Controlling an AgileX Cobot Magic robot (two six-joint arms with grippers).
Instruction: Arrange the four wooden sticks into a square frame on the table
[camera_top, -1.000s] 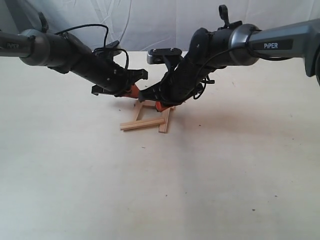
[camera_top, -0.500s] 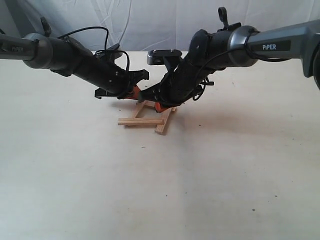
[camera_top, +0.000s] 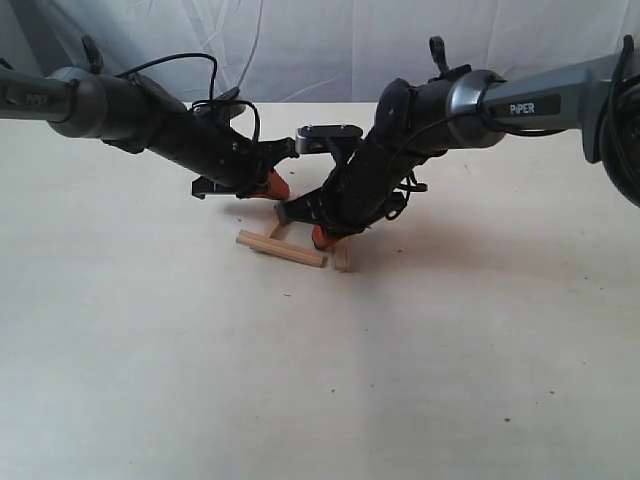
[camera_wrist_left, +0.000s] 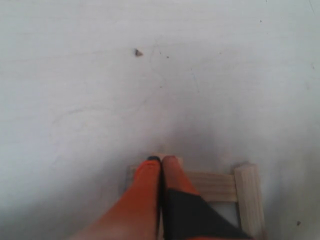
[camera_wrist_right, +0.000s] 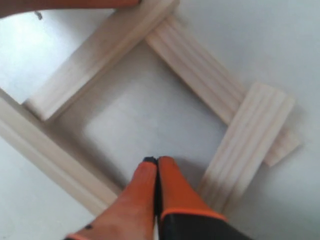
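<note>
Your left gripper (camera_wrist_left: 161, 161) is pinched together over a stick end. Right gripper (camera_wrist_right: 156, 161) likewise, tips inside the frame (camera_top: 283, 248). Sticks (camera_wrist_right: 195, 65): flat, grooved pale wood, skewed square, picture centre on the table (camera_top: 320, 390).

The dark grey metal tube of the right arm (camera_top: 545, 98) carries the word "PiPER" in white letters, with a lower-case i between capitals. It runs along the side of the tube, close to the rounded elbow joint. The dark grey metal tube of the left arm (camera_top: 30, 98) bears a short white word at the edge of the exterior view. It is small and blurred and looks like the same "PiPER". Neither wrist view shows any readable writing.
</note>
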